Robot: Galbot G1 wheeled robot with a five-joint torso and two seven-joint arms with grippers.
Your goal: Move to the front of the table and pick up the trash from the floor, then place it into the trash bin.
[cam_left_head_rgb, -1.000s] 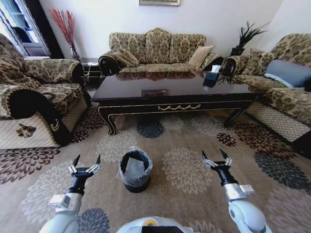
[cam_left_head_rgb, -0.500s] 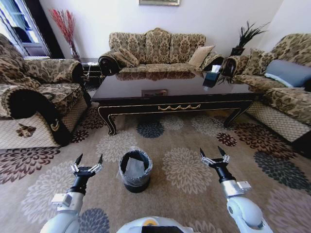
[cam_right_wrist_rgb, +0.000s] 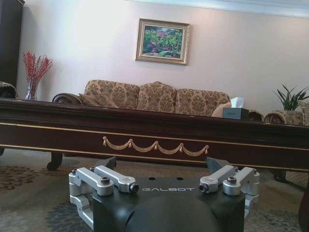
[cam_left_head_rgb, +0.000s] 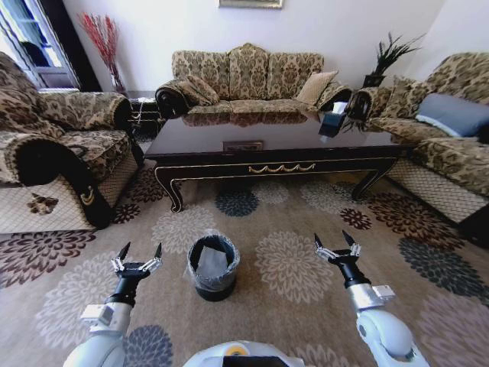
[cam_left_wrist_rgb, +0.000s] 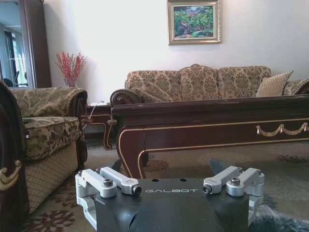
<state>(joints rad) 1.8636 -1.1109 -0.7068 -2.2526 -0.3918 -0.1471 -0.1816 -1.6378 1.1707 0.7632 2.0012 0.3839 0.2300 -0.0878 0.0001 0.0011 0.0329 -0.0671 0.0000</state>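
Note:
The dark glossy table (cam_left_head_rgb: 275, 141) stands across the carpet ahead, its gold ornament facing me. The black trash bin (cam_left_head_rgb: 214, 266) with its clear liner sits on the carpet between my arms, close to my base. A pale shape lies inside it; I cannot tell whether it is liner or paper. The trash is out of view. My left gripper (cam_left_head_rgb: 140, 251) hovers open just left of the bin, holding nothing. My right gripper (cam_left_head_rgb: 330, 238) hovers open farther to the bin's right, also holding nothing. Both wrist views look over the table (cam_left_wrist_rgb: 212, 130) (cam_right_wrist_rgb: 154, 130) past open grippers (cam_left_wrist_rgb: 166, 166) (cam_right_wrist_rgb: 161, 164).
Patterned sofas ring the table: an armchair (cam_left_head_rgb: 53, 153) at left, a sofa (cam_left_head_rgb: 244, 76) behind, another (cam_left_head_rgb: 451, 145) at right. A dark tissue box (cam_left_head_rgb: 334, 116) sits on the table's far right. Open floral carpet (cam_left_head_rgb: 290, 264) lies between me and the table.
Both grippers have edged slightly forward and inward, the right one more. Their fingers stayed open. The bin and table have not moved.

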